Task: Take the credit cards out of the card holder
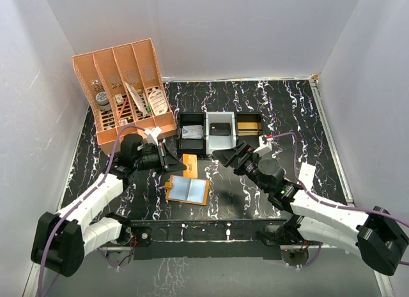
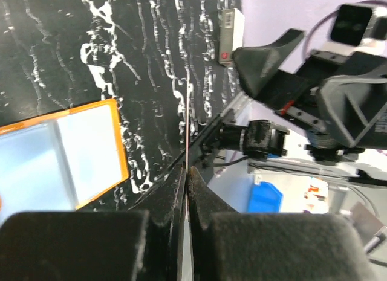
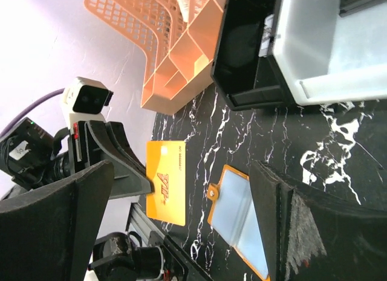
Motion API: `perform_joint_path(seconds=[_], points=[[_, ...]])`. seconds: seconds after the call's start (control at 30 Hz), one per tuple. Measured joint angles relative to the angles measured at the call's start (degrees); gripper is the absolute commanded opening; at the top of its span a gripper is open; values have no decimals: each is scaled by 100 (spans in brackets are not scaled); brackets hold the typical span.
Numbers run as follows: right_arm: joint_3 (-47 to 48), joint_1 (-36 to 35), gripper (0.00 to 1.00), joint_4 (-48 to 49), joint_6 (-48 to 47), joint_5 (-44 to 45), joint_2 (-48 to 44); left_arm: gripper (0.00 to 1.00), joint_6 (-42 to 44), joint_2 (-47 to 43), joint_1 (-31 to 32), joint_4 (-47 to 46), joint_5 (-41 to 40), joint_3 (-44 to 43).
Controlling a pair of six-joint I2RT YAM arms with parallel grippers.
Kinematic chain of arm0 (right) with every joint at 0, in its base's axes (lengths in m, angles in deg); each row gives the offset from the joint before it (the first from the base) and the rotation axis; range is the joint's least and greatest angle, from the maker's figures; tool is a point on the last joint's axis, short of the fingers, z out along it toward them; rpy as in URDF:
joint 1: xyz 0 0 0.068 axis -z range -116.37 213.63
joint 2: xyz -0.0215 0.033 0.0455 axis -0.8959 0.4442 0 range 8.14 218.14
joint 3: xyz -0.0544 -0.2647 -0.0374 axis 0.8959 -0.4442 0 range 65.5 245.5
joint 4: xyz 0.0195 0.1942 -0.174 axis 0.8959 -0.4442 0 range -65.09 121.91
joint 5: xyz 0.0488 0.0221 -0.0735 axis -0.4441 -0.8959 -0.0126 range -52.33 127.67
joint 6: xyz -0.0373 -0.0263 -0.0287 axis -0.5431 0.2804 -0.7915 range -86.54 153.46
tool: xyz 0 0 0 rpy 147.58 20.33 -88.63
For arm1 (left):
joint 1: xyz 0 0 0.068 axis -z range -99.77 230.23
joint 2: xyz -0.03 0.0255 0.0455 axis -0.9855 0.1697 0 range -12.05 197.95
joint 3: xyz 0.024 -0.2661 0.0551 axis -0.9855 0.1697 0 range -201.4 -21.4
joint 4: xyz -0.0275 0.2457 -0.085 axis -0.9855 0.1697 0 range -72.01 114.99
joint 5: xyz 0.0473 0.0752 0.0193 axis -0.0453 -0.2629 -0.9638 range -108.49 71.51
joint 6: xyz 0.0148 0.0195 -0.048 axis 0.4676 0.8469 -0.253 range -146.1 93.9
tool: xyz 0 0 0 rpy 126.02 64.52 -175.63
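Note:
The orange card holder [image 1: 187,190] lies open and flat on the black marbled table, its pale blue inner panels facing up [image 3: 239,217] [image 2: 66,154]. My left gripper [image 1: 171,161] is shut on one long edge of an orange-yellow credit card [image 1: 190,165] and holds it above the table, beyond the holder. In the right wrist view the card [image 3: 166,181] shows its face with red lettering. In the left wrist view its edge [image 2: 188,112] is a thin line running out of the closed jaws. My right gripper [image 1: 229,158] stands open to the right of the card, holding nothing.
A large orange slotted desk organizer [image 1: 124,86] stands at the back left. Behind the grippers sits a row of small trays: a black one [image 1: 190,134], a white one [image 1: 219,144] with a black box, and one holding a gold block [image 1: 249,124]. White walls enclose the table.

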Motion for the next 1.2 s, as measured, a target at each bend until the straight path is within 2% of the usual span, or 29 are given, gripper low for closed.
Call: perform_joint_path(seconds=[0.13,0.3,0.47,0.6,0.7,0.83,1.03,1.2], points=[[-485,184,93,483,328,0,98,0,-472,487,-197,-866,422,155],[-647,636,87,901,568,-780,844,0,-721,549,-302,-1381,723,330],[48,708,72,962,446,-1775,1423,0,-901,354,-302,-1888,1001,487],[619,723,67,999,393,-2391,1663,0,-1161,264,-302,-2236,1141,634],[763,743,64,1145,389,-2793,1810,0,-1491,70,-302,-2599,1152,844],[946,748,52,1158,400,-3379,2061,0,-1801,-201,-306,-2922,1150,1049],[1552,748,41,1047,278,-4328,2450,0,-2273,37,-313,-3650,1180,1130],[1582,787,26,1158,310,-4865,2446,0,-2511,42,-310,-4070,1340,1189]])
